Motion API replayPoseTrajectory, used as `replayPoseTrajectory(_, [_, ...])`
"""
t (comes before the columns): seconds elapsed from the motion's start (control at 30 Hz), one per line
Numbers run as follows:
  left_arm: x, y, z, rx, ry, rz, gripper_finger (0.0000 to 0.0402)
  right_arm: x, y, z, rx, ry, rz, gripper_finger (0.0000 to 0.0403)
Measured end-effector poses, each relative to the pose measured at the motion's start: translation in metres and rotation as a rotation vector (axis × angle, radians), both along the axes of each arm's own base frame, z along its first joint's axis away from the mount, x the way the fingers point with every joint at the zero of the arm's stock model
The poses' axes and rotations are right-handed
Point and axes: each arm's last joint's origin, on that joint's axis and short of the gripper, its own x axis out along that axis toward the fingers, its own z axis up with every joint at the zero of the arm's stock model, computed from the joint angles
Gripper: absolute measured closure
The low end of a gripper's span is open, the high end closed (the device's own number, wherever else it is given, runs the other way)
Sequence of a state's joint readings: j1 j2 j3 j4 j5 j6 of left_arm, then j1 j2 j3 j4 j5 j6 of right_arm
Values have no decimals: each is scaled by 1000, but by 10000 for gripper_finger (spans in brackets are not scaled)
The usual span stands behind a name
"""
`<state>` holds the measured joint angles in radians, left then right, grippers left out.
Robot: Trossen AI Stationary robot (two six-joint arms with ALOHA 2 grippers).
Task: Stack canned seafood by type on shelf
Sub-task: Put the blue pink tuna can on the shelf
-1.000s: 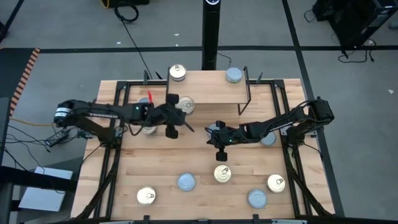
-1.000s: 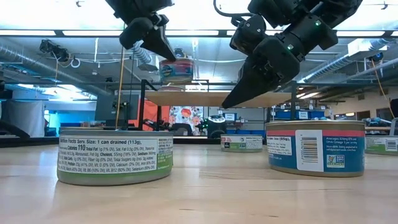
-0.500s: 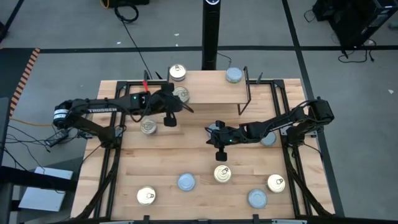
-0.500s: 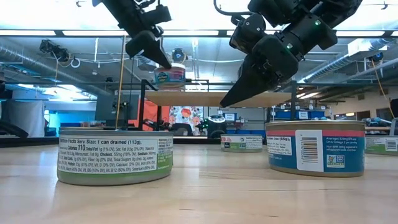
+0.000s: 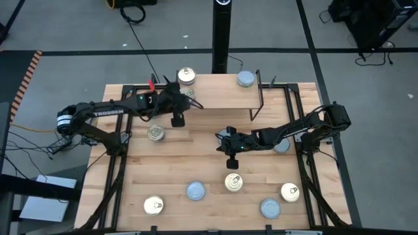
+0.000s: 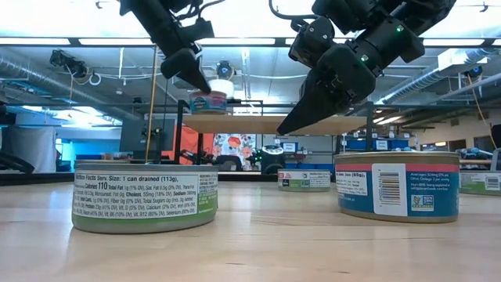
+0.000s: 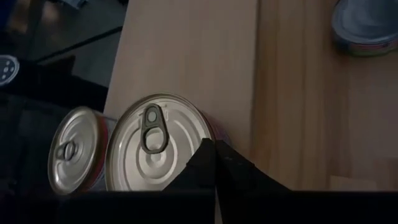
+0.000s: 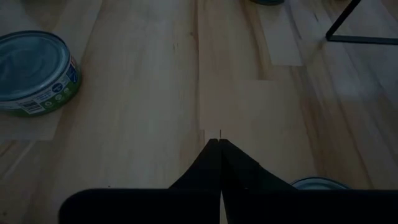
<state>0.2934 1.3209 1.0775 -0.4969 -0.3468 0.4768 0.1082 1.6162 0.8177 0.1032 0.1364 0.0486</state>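
Wooden slats make up the tabletop [image 5: 209, 170] I am watching from above, with a small light-wood shelf [image 5: 222, 94] on thin black legs at its far edge. On the shelf I see a gold-topped tin [image 5: 186, 76] at the left end and a blue-grey-topped tin [image 5: 245, 79] towards the right end. My left tool [image 5: 186, 99] reaches over the shelf's left part, just beside the gold-topped tin; its fingers are pressed together with nothing between them. Its wrist camera looks down on two gold pull-tab tins [image 7: 155, 146] side by side, the closed fingertips over the rim of the nearer one. My right tool [image 5: 221, 136] hovers above the middle of the tabletop, in front of the shelf, fingers also pressed together and holding nothing. Loose tins lie about the tabletop: a gold one [image 5: 155, 134] below the left arm, and along the near side a gold one [image 5: 153, 205], a blue-grey one [image 5: 196, 190], a gold one [image 5: 234, 182], a blue-grey one [image 5: 270, 208] and a gold one [image 5: 290, 192]
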Motion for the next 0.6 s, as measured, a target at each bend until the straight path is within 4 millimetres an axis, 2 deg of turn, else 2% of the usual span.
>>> replayPoseTrajectory(0.43, [-1,6,0,-49,-33,17,401,0,0,0,0,0,0,396])
replayPoseTrajectory(0.6, [6,9,-6,-59,-32,8,401,0,0,0,-2,-1,2,396])
